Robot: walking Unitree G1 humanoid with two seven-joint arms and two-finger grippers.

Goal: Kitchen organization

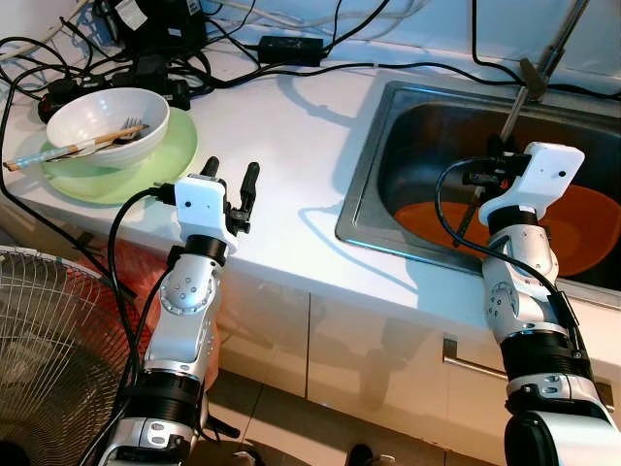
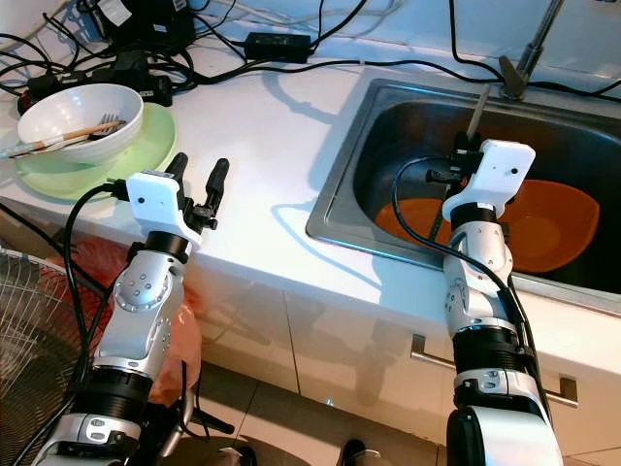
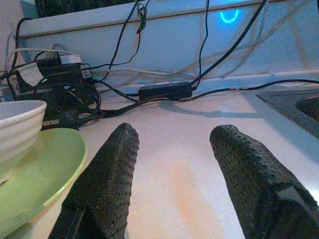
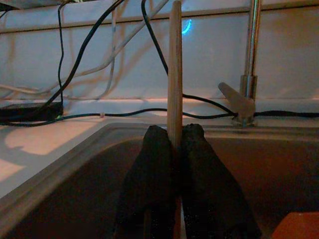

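Observation:
A white bowl sits on a light green plate at the counter's left end, holding wooden chopsticks and a fork. My left gripper hovers open just right of the plate, above the white counter, with nothing between its fingers. My right gripper is over the steel sink, shut on a single wooden chopstick that stands nearly upright. Orange dishes lie in the bottom of the sink below it.
A faucet stands behind the sink. Black cables, a power strip and an adapter crowd the back of the counter. A floor fan stands at the lower left, in front of the cabinets.

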